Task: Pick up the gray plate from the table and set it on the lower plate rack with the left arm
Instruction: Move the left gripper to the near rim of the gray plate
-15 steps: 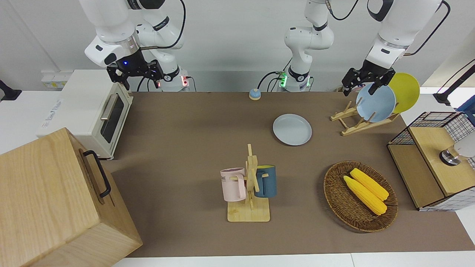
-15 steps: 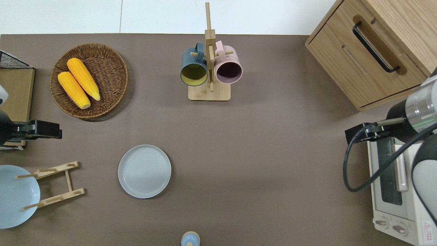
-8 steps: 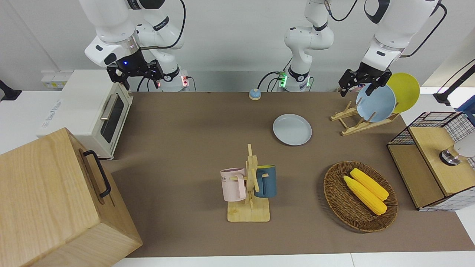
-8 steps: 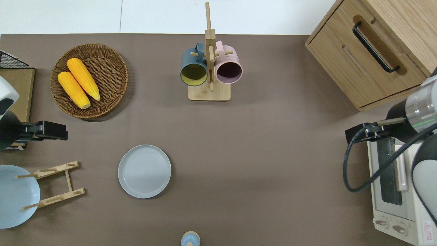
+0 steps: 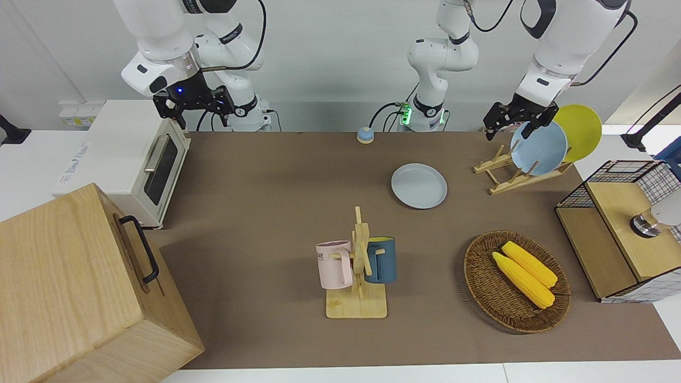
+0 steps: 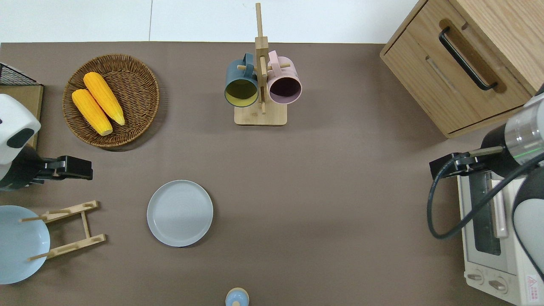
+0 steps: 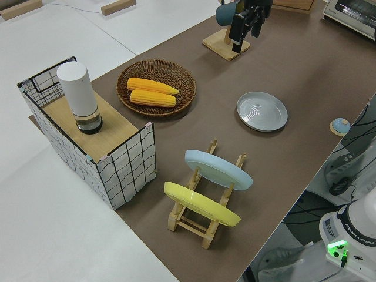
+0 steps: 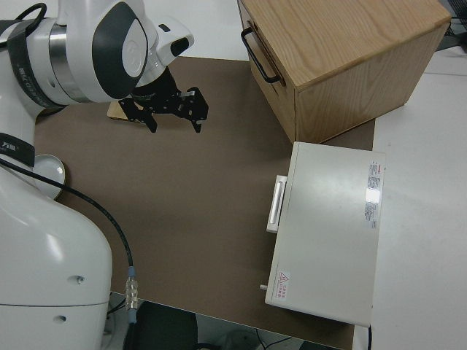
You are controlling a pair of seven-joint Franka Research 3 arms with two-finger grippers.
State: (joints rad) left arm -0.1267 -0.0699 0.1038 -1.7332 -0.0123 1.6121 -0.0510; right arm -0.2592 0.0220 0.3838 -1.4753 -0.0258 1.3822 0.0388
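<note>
Overhead view puts the left gripper [image 6: 83, 168] in the air with its fingers apart and nothing between them, over bare brown mat of the table [image 6: 323, 182] near the left arm's end. Nearest it is the lower plate rack [image 6: 81, 209], nearer to the robots than the mat under the gripper, carrying a sky-blue plate [image 6: 19, 244] and a yellow plate [image 5: 582, 130] toward its outer end; the pegs at the end facing the table's middle stand bare. The wicker basket [image 6: 140, 72] with two corn cobs [image 6: 97, 104] lies farther from the robots. The gray plate [image 6: 179, 213] lies flat on the mat, apart from the rack's open end, toward the table's middle, with bare mat all round its rim. The right arm is parked.
</note>
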